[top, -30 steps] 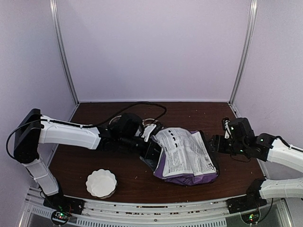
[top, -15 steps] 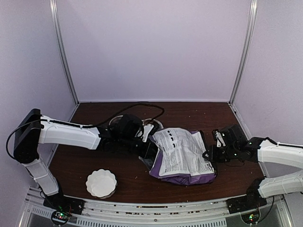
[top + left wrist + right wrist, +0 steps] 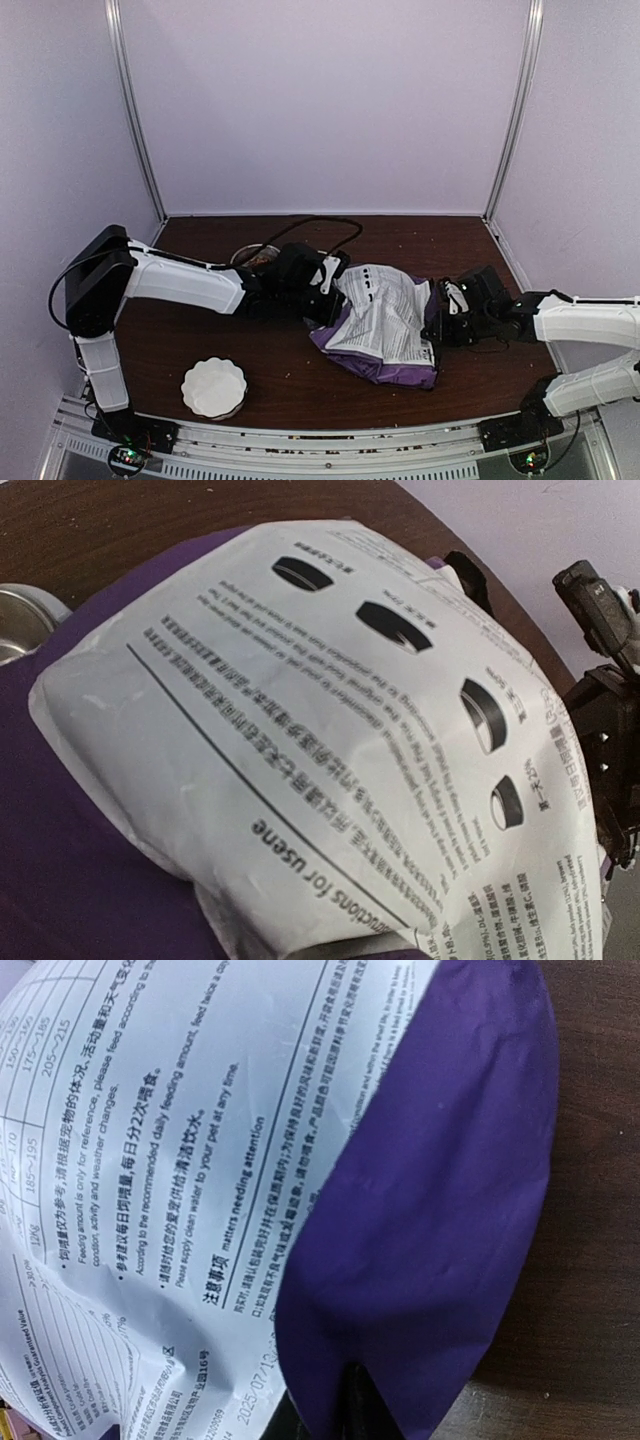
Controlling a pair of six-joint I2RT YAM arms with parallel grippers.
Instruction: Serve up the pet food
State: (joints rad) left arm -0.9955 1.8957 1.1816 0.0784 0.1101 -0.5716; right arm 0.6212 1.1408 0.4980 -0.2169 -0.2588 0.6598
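The purple-and-white printed bag [image 3: 385, 320] lies slanted mid-table and fills both wrist views, its white panel [image 3: 330, 730] in the left one and its purple edge [image 3: 430, 1210] in the right. My left gripper [image 3: 325, 290] is at the bag's raised left end and seems shut on it; its fingers are hidden behind the bag in the left wrist view. My right gripper [image 3: 440, 322] is shut on the bag's right purple edge, with one dark finger [image 3: 352, 1405] showing under the fold. The pet food is hidden.
A white fluted bowl [image 3: 213, 388] stands near the front left. A metal bowl [image 3: 255, 256] sits behind my left arm, with its rim [image 3: 15, 620] at the left wrist view's edge. A black cable [image 3: 320, 222] loops along the back.
My right gripper moved left to the bag's right edge and closed on it. My left arm lowered its gripper and shifted right, tilting the bag up and bunching it.
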